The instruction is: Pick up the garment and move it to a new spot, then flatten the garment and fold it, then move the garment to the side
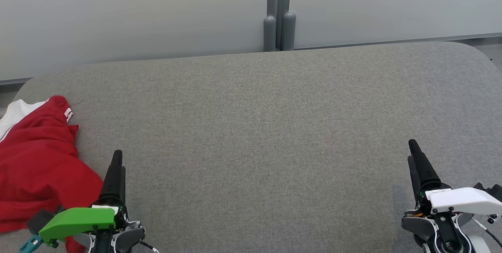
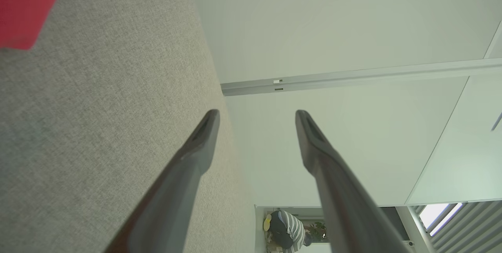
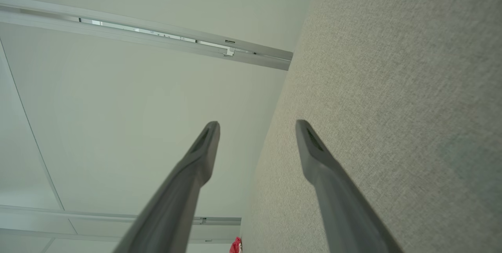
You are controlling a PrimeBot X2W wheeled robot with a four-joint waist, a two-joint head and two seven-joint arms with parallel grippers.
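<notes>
Step one: pickup not started. Garment (image 1: 35, 166) lies bunched on the table (image 1: 255, 127). My left gripper (image 2: 257, 119) is just beside the garment, fingers apart, empty. My right gripper (image 3: 257, 127) is well away from it, also apart. Next: left reaches onto the garment and pinches a fold.

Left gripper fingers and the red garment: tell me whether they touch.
Apart. The left wrist view shows bare grey cushion between the open fingers of the left gripper and the red garment.
</notes>
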